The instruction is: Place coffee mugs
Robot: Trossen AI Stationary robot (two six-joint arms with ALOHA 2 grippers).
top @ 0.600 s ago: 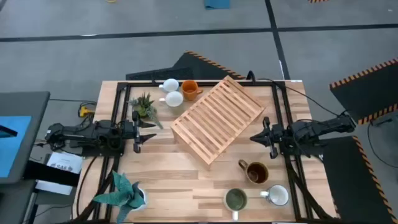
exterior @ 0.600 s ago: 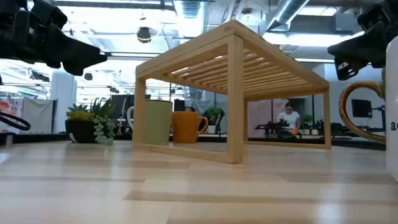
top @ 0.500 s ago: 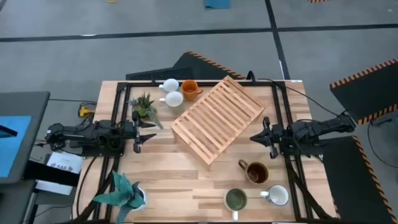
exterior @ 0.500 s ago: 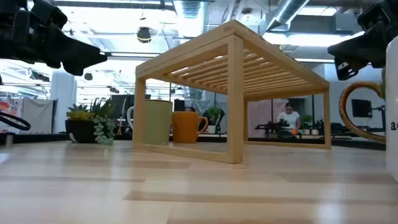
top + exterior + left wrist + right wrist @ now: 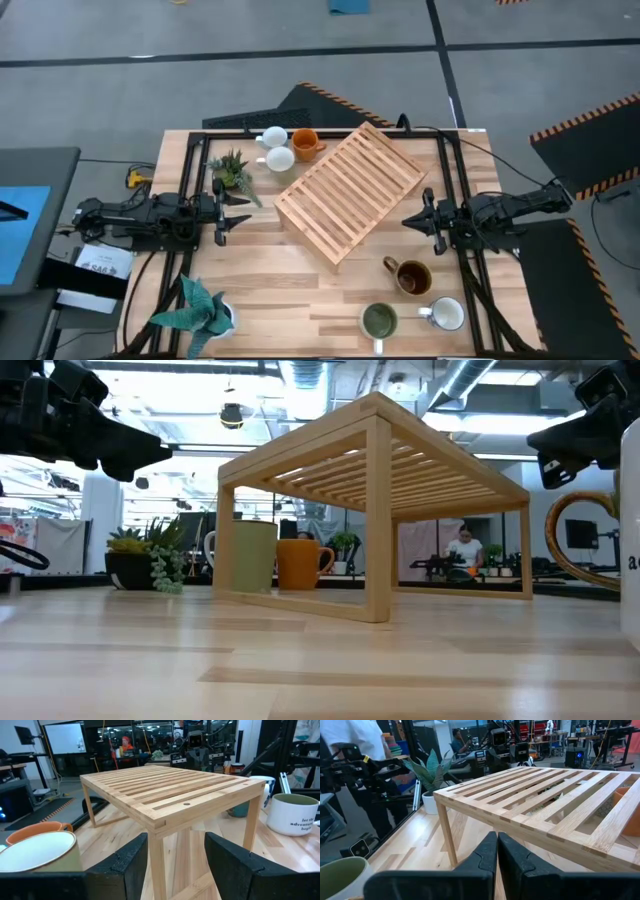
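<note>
A slatted wooden rack (image 5: 348, 190) stands on its legs mid-table. Beyond its far-left corner sit three mugs: pale white (image 5: 272, 137), cream-white (image 5: 279, 158) and orange (image 5: 305, 144). Near the table's near right edge stand the dark brown mug (image 5: 410, 276), the green-inside mug (image 5: 378, 321) and a white mug (image 5: 445, 314). My left gripper (image 5: 232, 212) hovers open to the left of the rack, its fingers apart in the left wrist view (image 5: 176, 865). My right gripper (image 5: 412, 219) hovers shut to the right of the rack (image 5: 497, 855). Neither touches anything.
One small potted plant (image 5: 232, 172) stands just beyond my left gripper, another (image 5: 200, 310) at the near left corner. A black frame (image 5: 450, 180) runs along the table's sides. Bare wood lies between the rack and the near edge (image 5: 290, 290). A person stands off the table's near side.
</note>
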